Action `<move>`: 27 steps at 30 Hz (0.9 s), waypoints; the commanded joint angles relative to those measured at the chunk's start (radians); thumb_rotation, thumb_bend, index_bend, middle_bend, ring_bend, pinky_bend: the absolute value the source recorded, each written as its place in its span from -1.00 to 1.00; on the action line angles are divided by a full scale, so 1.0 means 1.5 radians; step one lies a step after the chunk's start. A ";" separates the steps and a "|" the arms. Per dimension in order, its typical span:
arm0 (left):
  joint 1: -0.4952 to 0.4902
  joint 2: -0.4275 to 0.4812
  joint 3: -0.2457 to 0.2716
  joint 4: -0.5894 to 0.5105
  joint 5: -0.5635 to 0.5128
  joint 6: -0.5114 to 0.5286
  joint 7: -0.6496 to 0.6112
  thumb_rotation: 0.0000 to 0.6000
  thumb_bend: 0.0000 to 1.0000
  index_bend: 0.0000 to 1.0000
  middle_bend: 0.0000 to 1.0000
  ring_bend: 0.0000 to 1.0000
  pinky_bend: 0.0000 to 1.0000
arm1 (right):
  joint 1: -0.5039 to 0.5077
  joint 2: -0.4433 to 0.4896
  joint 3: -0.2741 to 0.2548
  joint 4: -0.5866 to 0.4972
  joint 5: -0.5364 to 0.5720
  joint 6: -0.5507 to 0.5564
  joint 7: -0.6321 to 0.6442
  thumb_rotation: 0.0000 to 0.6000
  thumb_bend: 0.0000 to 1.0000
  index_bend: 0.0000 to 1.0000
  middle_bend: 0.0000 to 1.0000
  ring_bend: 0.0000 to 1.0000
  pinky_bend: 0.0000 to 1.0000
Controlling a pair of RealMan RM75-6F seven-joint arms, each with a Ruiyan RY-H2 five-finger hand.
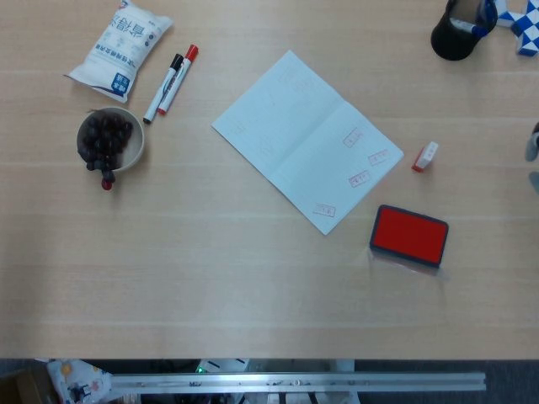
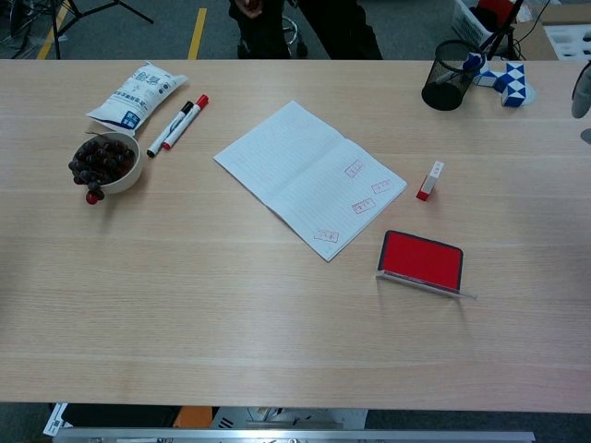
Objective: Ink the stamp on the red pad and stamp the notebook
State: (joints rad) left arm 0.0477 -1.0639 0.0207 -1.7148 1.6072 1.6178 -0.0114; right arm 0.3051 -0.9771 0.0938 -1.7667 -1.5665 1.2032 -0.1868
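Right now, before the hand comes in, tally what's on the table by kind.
Stamps: 1
Red ink pads: 1
Notebooks: 1
Markers: 2
Bowls of dark fruit: 1
Snack packets: 1
Black pen cups: 1
Blue-and-white twist puzzles: 1
Total: 9

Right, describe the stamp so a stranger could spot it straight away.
Start at the open notebook in the middle of the table and go to its right corner, where the red marks sit. Just past that corner lies the stamp, above the red ink pad. It is a small block, white at one end and red at the other, far smaller than the pad.
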 commanded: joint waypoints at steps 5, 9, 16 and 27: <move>0.001 -0.002 0.000 0.004 -0.006 -0.003 -0.003 1.00 -0.55 -0.74 -0.74 -0.70 -0.72 | 0.069 -0.066 0.016 0.049 0.006 -0.068 -0.056 1.00 -0.43 0.04 -0.19 -0.31 -0.36; 0.001 -0.003 -0.001 0.008 -0.011 -0.006 -0.005 1.00 -0.55 -0.74 -0.74 -0.70 -0.72 | 0.096 -0.099 0.018 0.078 0.017 -0.098 -0.089 1.00 -0.44 -0.03 -0.26 -0.39 -0.41; 0.001 -0.002 -0.003 0.011 -0.017 -0.007 -0.013 1.00 -0.55 -0.74 -0.74 -0.70 -0.72 | 0.135 -0.158 0.015 0.136 0.049 -0.148 -0.146 1.00 -0.48 -0.19 -0.42 -0.55 -0.50; 0.000 0.000 -0.005 0.011 -0.020 -0.007 -0.018 1.00 -0.55 -0.74 -0.74 -0.70 -0.72 | 0.168 -0.247 0.000 0.236 0.075 -0.180 -0.184 1.00 -0.48 -0.19 -0.43 -0.56 -0.53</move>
State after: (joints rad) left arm 0.0483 -1.0639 0.0134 -1.6978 1.5778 1.6070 -0.0383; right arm 0.5473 -1.3296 0.0992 -1.4322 -1.4618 0.9459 -0.4549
